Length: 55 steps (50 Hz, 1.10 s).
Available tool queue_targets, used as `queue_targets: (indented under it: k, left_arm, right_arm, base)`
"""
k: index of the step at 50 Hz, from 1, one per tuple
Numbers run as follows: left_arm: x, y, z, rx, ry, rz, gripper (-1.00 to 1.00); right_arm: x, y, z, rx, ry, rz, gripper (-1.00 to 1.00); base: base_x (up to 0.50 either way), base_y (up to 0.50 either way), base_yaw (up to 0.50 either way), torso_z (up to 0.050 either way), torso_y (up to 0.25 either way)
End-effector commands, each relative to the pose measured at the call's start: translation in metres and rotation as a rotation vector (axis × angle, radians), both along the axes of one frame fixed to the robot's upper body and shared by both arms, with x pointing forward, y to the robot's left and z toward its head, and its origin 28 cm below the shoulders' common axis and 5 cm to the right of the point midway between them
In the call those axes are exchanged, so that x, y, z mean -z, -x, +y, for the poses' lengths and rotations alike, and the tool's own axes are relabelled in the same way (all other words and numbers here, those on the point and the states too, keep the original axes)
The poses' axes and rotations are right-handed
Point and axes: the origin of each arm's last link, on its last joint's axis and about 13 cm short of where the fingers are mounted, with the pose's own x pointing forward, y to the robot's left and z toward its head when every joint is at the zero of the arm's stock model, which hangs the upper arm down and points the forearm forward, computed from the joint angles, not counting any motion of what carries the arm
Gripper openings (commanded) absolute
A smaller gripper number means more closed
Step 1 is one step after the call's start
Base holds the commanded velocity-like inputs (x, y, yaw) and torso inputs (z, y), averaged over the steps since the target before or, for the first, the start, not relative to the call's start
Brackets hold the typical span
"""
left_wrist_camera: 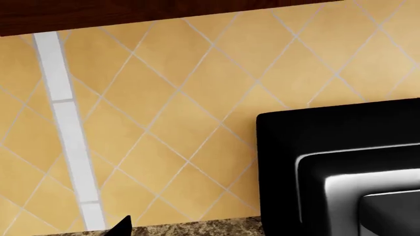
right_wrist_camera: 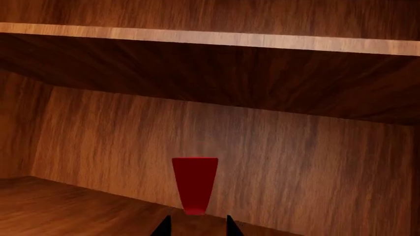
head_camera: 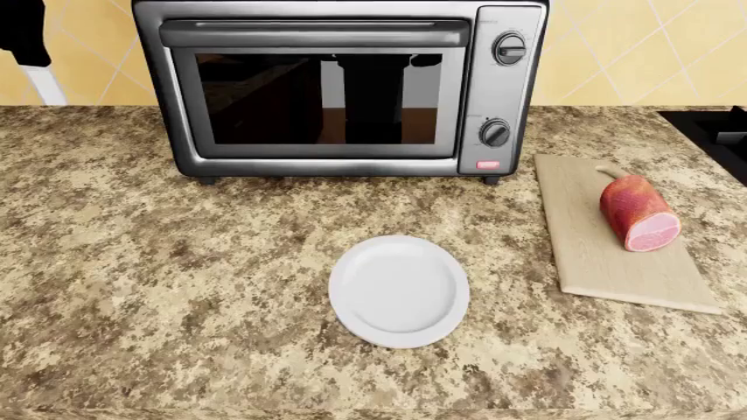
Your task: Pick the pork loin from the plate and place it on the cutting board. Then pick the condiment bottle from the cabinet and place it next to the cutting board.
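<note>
Looking through your left wrist view, you see yellow diamond tiles, a black toaster oven [left_wrist_camera: 341,167] edge and a strip of counter [left_wrist_camera: 196,229]; only one dark tip of the left tool [left_wrist_camera: 123,225] shows, so you cannot tell whether it is parted or clenched.

Your head view shows the pork loin [head_camera: 638,213] lying on the cutting board [head_camera: 613,254], right of the bare white plate [head_camera: 400,290]; only the left tool appears here, at the top-left corner.

Your right wrist view looks into the wooden cabinet [right_wrist_camera: 295,162]. The condiment bottle [right_wrist_camera: 195,184] shows its red top, standing upright on the shelf just beyond the right tool [right_wrist_camera: 196,225], whose two tips sit parted either side of it, not touching.
</note>
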Motion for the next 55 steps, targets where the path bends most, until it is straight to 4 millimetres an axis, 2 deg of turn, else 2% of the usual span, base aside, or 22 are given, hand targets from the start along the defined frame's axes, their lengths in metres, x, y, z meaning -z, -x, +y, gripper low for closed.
queue_targets:
  k: [1, 6, 11, 21, 37, 47, 55]
  left_arm:
    - [-0.001, 0.006, -0.004, 0.015, 0.012, -0.024, 1.0]
    - [0.0, 0.009, -0.007, 0.03, 0.019, -0.033, 1.0]
    - [0.0, 0.013, -0.01, 0.041, 0.02, -0.041, 1.0]
    - [0.004, 0.011, -0.013, 0.05, 0.018, -0.032, 1.0]
    - [0.008, 0.012, -0.018, 0.073, 0.03, -0.035, 1.0]
    - [0.011, 0.018, -0.039, 0.114, 0.081, -0.144, 1.0]
    - [0.018, 0.034, -0.054, 0.111, 0.143, -0.193, 1.0]
  right_arm:
    - [0.004, -0.005, -0.011, -0.013, -0.007, 0.0, -1.0]
    - [0.015, -0.007, -0.014, -0.025, -0.003, 0.016, -1.0]
    - [0.035, 0.002, -0.017, -0.043, -0.014, 0.043, -1.0]
    - [0.061, 0.012, -0.019, -0.085, -0.05, 0.085, -1.0]
    - [0.069, 0.023, -0.019, -0.121, -0.079, 0.101, -1.0]
    - [0.069, 0.024, -0.018, -0.133, -0.105, 0.115, -1.0]
    - [0.069, 0.024, -0.018, -0.141, -0.112, 0.131, -1.0]
  base:
    - [0.0, 0.0, 0.0, 0.0, 0.0]
    - [0.0, 0.0, 0.0, 0.0, 0.0]
    - [0.0, 0.0, 0.0, 0.0, 0.0]
    - [0.0, 0.0, 0.0, 0.0, 0.0]
    - [0.0, 0.0, 0.0, 0.0, 0.0]
    - [0.0, 0.0, 0.0, 0.0, 0.0]
    - [0.0, 0.0, 0.0, 0.0, 0.0]
